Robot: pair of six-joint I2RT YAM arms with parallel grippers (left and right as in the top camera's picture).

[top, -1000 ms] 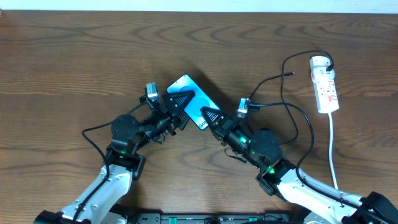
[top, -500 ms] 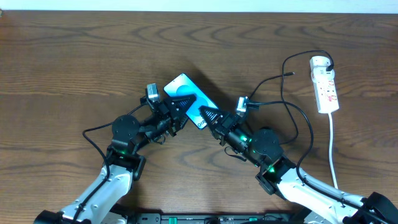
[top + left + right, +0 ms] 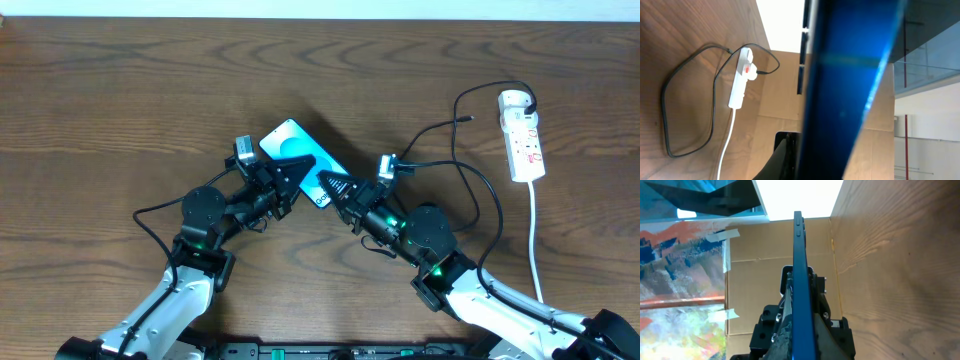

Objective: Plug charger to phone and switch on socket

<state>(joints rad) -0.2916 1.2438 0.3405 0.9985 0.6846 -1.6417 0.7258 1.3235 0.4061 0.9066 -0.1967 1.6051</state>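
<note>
Overhead: phone [image 3: 296, 148] is mid-table [image 3: 100, 100], blue screen up, pinched from both sides. Left gripper [image 3: 295, 168] is clamped on its lower left edge, one finger lying over the screen. Right gripper [image 3: 330, 184] is clamped on the lower right end. The two grippers nearly meet at the phone. Charger [image 3: 468, 119] lies well apart to the right; the free plug rests on the wood, the cable loops back to the white adapter. Socket [image 3: 524, 140] lies near the right edge, white cord trailing toward the bottom.

Left wrist: phone [image 3: 850, 90] fills the middle as a blurred blue slab right up against the camera. Own fingers are not clearly visible here. Socket [image 3: 740, 75] and charger [image 3: 663, 107] loop lie far off on the wood.

Right wrist: phone [image 3: 801, 280] is seen edge-on, a thin blue line up the centre. The grip point at the bottom is blurred. Black gripper hardware sits just behind the phone.
</note>
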